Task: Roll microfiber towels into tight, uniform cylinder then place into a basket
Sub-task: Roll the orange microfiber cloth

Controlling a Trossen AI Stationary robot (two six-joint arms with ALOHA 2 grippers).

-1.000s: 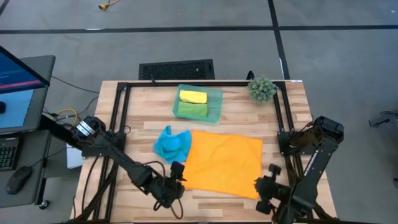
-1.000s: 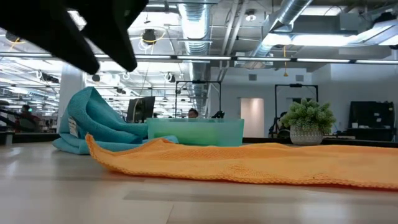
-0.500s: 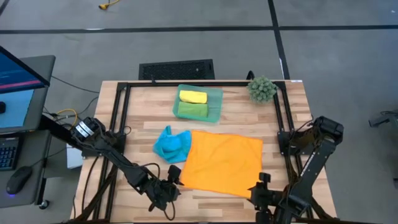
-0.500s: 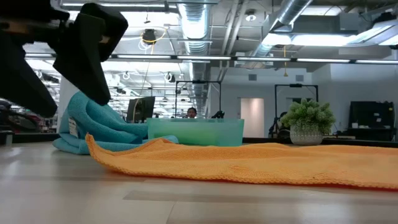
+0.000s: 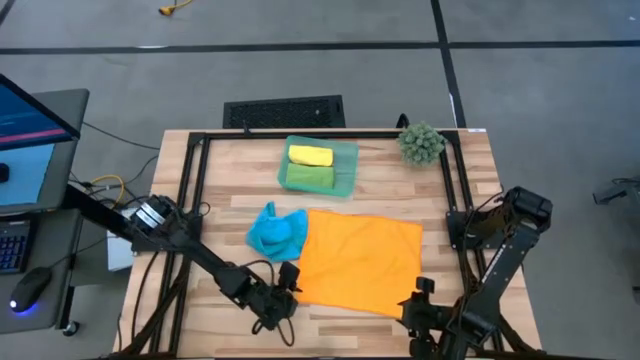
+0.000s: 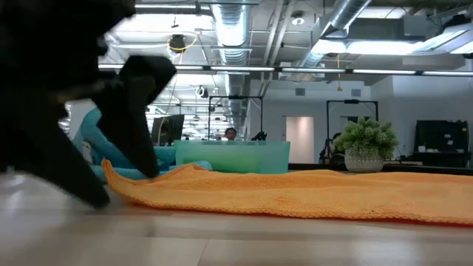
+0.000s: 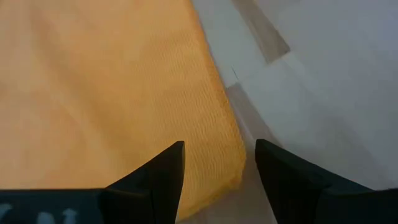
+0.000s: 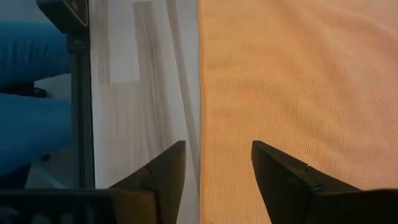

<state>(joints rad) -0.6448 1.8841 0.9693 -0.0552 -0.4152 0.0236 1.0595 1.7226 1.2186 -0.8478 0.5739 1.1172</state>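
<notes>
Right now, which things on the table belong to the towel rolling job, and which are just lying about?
Job: orange towel, blue towel, yellow roll, green roll, teal basket, left tool, right tool.
Lying about: spiky plant ball.

The high view looks straight down; the low view sits at tabletop level; both wrist views hover close, seemingly over the orange towel [image 5: 358, 262] all views share.

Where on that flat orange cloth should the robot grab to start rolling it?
Probably at the near corners of the orange towel: it lies flat, so only its edges offer a lip. The open left gripper already straddles one corner and the open right gripper the other side edge.
</notes>
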